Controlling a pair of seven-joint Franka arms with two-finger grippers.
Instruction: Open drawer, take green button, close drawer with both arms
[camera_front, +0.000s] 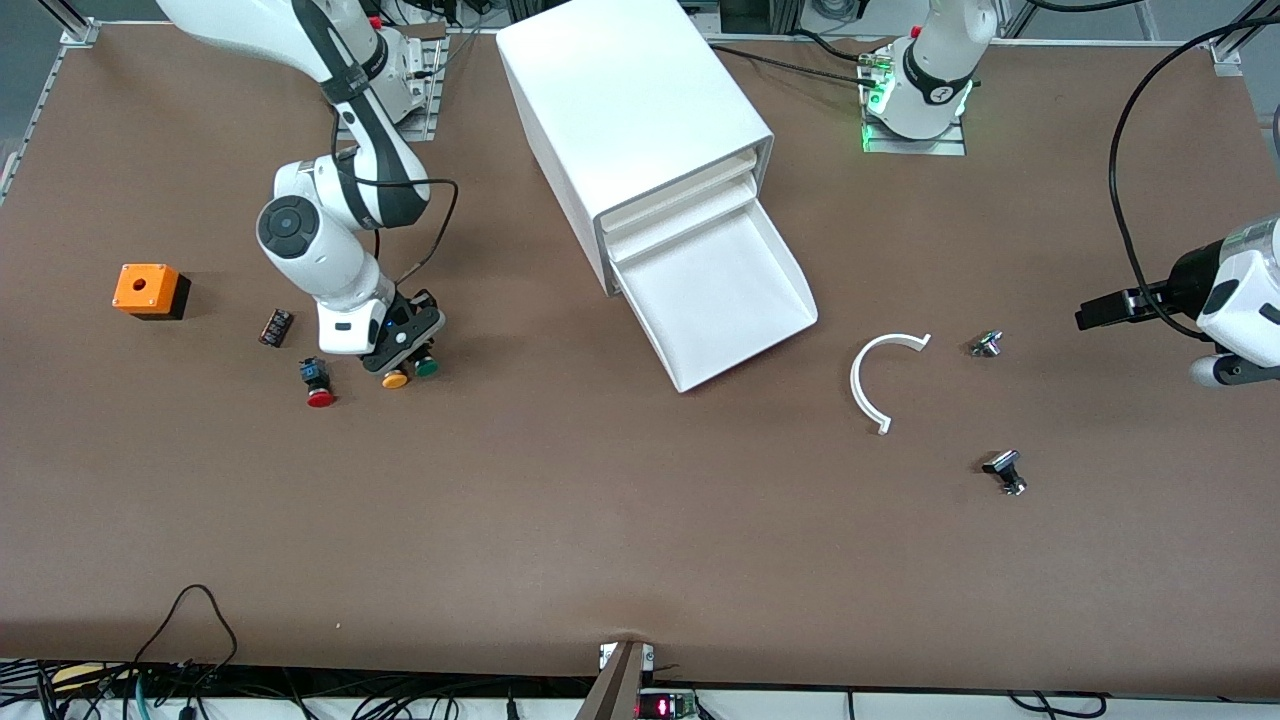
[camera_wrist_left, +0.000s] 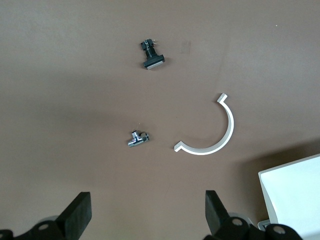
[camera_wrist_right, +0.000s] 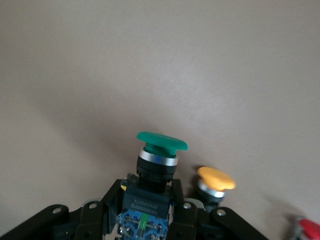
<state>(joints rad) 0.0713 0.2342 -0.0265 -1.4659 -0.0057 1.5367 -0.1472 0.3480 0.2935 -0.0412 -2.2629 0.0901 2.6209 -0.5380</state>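
The cabinet (camera_front: 630, 110) stands in the middle of the table with its lowest drawer (camera_front: 720, 300) pulled open; the tray looks empty. My right gripper (camera_front: 405, 348) is low over the table toward the right arm's end, shut on the black body of the green-capped button (camera_front: 427, 368). In the right wrist view the green cap (camera_wrist_right: 161, 140) sticks out past the gripper (camera_wrist_right: 147, 197), whose fingers clamp the body on both sides. My left gripper (camera_front: 1090, 315) hangs open and empty over the left arm's end of the table. Its fingers (camera_wrist_left: 80, 212) stand wide apart.
An orange-capped button (camera_front: 396, 379) lies right beside the green one, a red-capped button (camera_front: 320, 392) and a small black part (camera_front: 276, 327) nearby. An orange box (camera_front: 148, 290) stands toward the table edge. A white curved piece (camera_front: 866, 406) and two small metal parts (camera_front: 987, 344) (camera_front: 1006, 470) lie near the left gripper.
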